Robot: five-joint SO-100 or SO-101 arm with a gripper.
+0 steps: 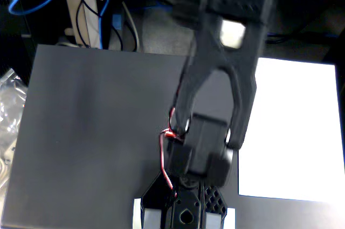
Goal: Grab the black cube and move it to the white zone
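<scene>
At far left of the fixed view lies crinkled clear plastic [9, 105], beside the dark grey mat [91, 137]. Centre, the glossy black plastic arm [226, 73] blocks its gripper: grip unreadable. No black foam block shows. Right lies the white rectangular sheet [296, 132].

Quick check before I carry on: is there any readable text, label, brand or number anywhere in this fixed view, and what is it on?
None can be read.
The arm shows bare black plastic, with no label that can be made out.
The white zone is a plain sheet, and the dark mat is unmarked.
The clutter and cables along the top edge are too blurred to show any lettering.
The black cube is not in view.
</scene>
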